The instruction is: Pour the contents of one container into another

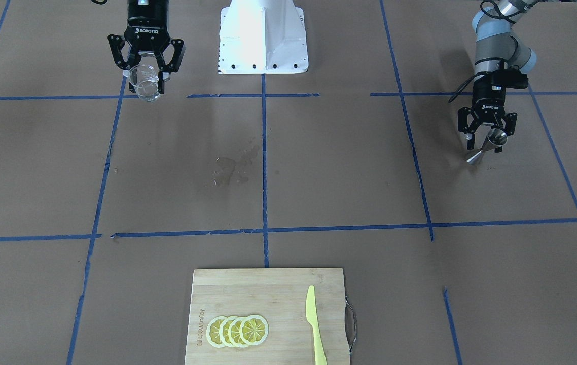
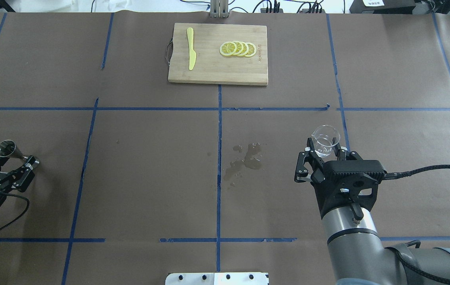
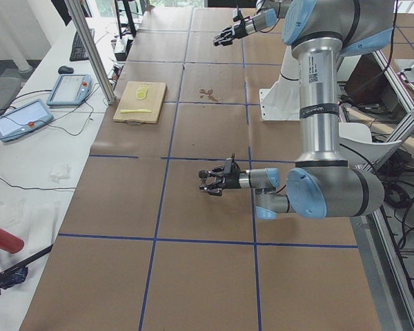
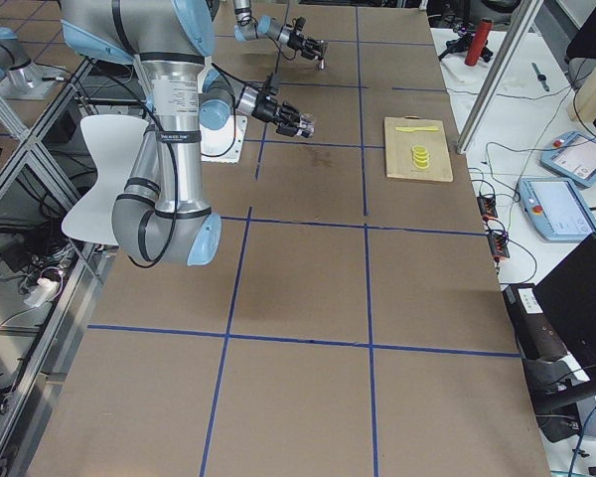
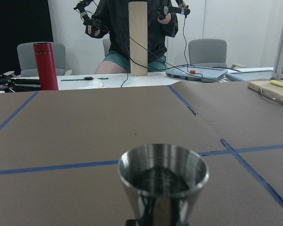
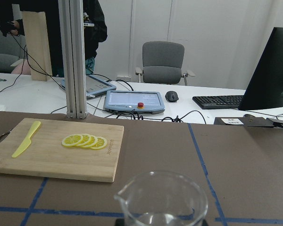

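Two vessels, one held, far apart across the bench.
The right gripper [image 2: 322, 157] has its fingers clamped on the clear glass cup [image 2: 325, 139], upright with a little liquid; the left gripper [image 2: 14, 168] is opening around the steel jigger [image 2: 8, 149] at its waist, far left. Judged best: bring both together level, spout over the jigger's mouth, then tip slowly, mindful of the spill stain [image 2: 244, 160] mid-bench.

You're looking at silver-tubed arms with pale blue joint caps rising from a white bolted base [image 1: 263, 38]; black ROBOTIQ-marked right gripper [image 1: 145, 63] and left gripper [image 1: 487, 133] are trailing black cables along the wrists.
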Tool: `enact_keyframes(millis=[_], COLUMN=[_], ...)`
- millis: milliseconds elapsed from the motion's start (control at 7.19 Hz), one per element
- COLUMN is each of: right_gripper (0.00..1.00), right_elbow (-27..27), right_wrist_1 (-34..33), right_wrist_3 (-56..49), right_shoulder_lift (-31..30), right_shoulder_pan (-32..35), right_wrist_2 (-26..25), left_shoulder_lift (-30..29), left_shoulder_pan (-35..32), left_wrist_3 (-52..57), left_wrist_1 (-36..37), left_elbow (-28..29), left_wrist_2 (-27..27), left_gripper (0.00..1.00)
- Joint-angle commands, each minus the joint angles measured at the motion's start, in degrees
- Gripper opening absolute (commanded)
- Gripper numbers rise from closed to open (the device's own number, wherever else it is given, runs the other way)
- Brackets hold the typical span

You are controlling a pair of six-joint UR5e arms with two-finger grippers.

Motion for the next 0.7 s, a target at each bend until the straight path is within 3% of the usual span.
enact_keyframes(millis=[0,556], right_gripper=[0.00,0.00], right_elbow=[0.0,0.0], right_wrist_1=[0.0,0.0], right_wrist_3=[0.0,0.0], right_shoulder_lift=[0.0,0.0], right_shoulder_pan=[0.0,0.0], right_wrist_2=[0.0,0.0], left_shoulder_lift=[0.0,1.8], left_shoulder_pan=[0.7,5.1], left_wrist_3=[0.0,-3.0], left_wrist_1=[-0.2,-1.0], left_elbow=[0.0,0.0], left_wrist_2=[-0.2,0.3], left_gripper=[1.00,1.00])
